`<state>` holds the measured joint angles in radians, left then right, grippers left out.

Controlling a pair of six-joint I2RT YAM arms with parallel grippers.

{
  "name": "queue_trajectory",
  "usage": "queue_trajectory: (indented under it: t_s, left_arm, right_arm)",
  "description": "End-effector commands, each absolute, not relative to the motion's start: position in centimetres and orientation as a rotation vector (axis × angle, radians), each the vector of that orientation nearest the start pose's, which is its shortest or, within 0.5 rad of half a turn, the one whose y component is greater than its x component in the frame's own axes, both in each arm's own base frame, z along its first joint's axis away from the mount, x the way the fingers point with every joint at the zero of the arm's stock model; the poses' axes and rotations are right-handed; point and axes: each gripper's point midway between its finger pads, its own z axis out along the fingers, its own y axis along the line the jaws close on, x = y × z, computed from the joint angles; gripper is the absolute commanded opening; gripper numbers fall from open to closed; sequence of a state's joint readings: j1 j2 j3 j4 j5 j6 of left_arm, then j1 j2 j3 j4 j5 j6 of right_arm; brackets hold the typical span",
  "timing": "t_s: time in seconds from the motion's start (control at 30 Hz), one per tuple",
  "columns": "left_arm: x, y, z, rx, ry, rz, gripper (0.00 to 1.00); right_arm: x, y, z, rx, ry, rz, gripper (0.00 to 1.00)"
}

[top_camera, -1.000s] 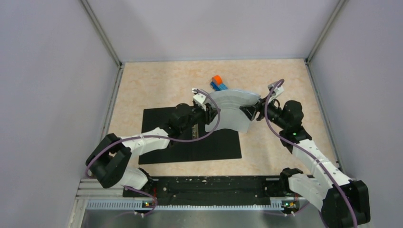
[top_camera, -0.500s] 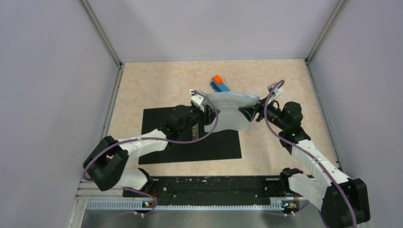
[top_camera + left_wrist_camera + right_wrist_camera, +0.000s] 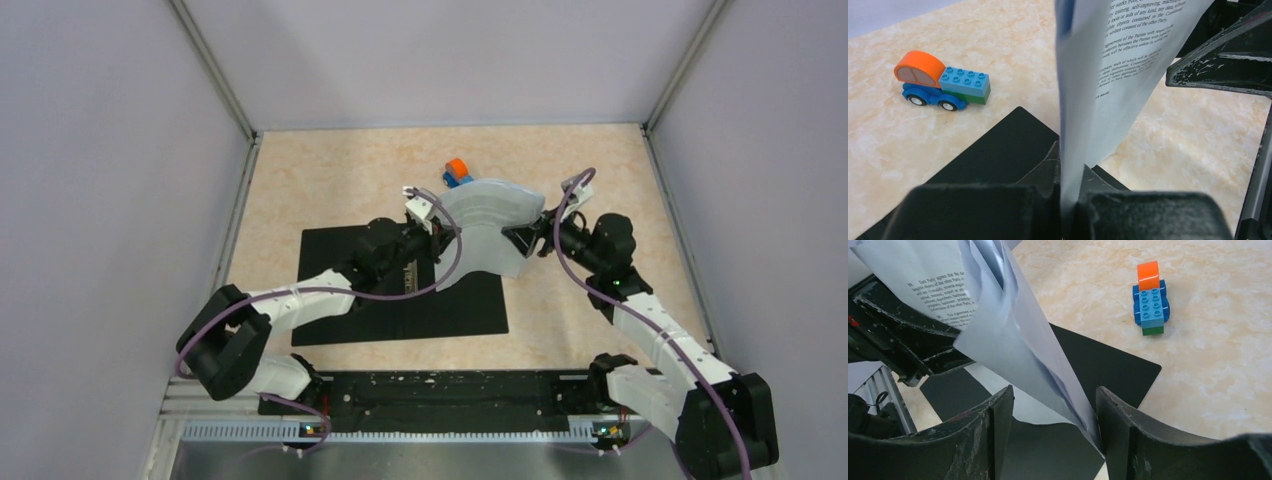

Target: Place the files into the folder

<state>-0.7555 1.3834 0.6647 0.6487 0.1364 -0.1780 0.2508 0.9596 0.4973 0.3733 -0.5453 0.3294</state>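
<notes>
The files (image 3: 485,225), white printed sheets, hang bowed in the air between my two grippers. My left gripper (image 3: 437,240) is shut on their left edge; in the left wrist view the sheets (image 3: 1113,65) rise from between its closed fingers (image 3: 1071,165). My right gripper (image 3: 522,240) is open around the sheets' right edge; in the right wrist view the sheets (image 3: 1013,330) lean against the right finger (image 3: 1113,410), with a wide gap to the left one. The folder (image 3: 400,305) lies open, black inside up, on the table below, partly under my left arm.
A blue-and-orange toy truck (image 3: 457,172) stands on the table just behind the sheets; it also shows in the left wrist view (image 3: 943,82) and the right wrist view (image 3: 1150,300). Grey walls enclose the table on three sides.
The sheets flattened and widened half a second ago and now bow up higher between the grippers. Both arms have shifted only slightly.
</notes>
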Motion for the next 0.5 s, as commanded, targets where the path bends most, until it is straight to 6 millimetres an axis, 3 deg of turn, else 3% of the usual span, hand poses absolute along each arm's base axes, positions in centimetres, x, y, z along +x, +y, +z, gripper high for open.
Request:
queue_trajectory:
  t_s: [0.0, 0.13, 0.23, 0.47]
  left_arm:
    - [29.8, -33.8, 25.4, 0.629, 1.464, -0.867, 0.0]
    - [28.0, -33.5, 30.2, 0.74, 1.387, -0.869, 0.0]
    - [26.5, -32.1, 33.4, 0.786, 1.376, -0.838, 0.0]
    - [22.1, -29.8, 40.7, 0.902, 1.279, -0.849, 0.0]
  right_arm:
    - [29.3, 18.8, 24.8, -0.435, 1.603, 0.88, 0.61]
    - [28.8, 18.9, 27.9, -0.481, 1.547, 0.879, 0.64]
    - [28.0, 19.1, 31.2, -0.523, 1.479, 0.879, 0.71]
    - [24.5, 20.4, 40.0, -0.69, 1.263, 0.967, 0.74]
